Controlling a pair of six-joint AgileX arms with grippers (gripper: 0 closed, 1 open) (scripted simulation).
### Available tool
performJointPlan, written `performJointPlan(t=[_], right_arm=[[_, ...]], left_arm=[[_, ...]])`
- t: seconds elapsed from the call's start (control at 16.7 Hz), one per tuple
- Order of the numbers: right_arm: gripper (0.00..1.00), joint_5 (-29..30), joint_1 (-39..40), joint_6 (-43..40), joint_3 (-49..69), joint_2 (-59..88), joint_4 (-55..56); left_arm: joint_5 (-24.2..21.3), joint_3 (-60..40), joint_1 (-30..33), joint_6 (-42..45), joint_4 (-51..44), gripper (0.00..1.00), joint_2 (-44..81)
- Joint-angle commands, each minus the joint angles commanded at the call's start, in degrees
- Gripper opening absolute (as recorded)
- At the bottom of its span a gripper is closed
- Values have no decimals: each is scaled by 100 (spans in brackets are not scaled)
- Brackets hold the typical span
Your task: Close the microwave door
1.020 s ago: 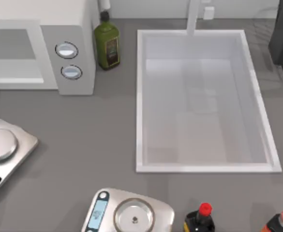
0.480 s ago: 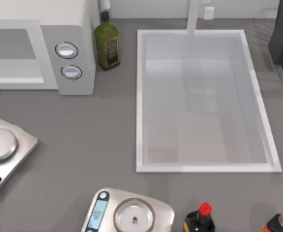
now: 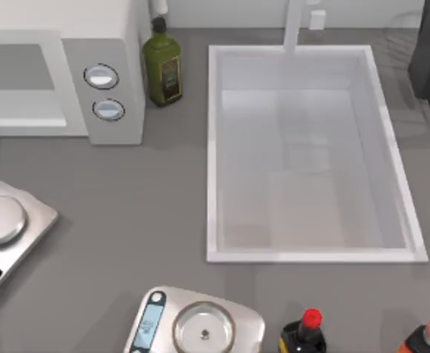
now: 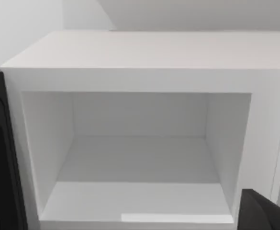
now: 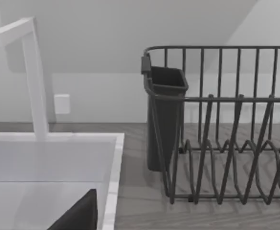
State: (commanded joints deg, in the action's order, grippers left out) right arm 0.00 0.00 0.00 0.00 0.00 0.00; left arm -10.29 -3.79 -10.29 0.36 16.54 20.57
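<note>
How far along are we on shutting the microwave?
Nothing looks done yet: the left wrist view looks straight into the microwave's open cavity, and the microwave door stands swung out at its edge. In hand: that wrist camera faces the opening, with a dark bit of the left tool in the corner, not touching the door. Left: reach the door and push it closed. The right wrist view faces the dish rack.

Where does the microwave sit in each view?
Top view: microwave at the upper left, left of the sink.
Left wrist view: microwave straight ahead, cavity open.
Right wrist view: looks over the sink toward the dish rack instead.
Shared landmark: the white faucet.
</note>
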Motion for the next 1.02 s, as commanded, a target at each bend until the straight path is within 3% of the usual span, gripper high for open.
performJointPlan(t=[0.3,0.84,1.02], right_arm=[[100,0,0,0,0,0,0],[100,0,0,0,0,0,0],[100,0,0,0,0,0,0]], left_arm=[[-302,-617,-616,605,-513,0,618],[-1761,-4263,-3672,3484,-3381,0,4557],[-2210,-5488,-4376,4264,-4413,0,5947]])
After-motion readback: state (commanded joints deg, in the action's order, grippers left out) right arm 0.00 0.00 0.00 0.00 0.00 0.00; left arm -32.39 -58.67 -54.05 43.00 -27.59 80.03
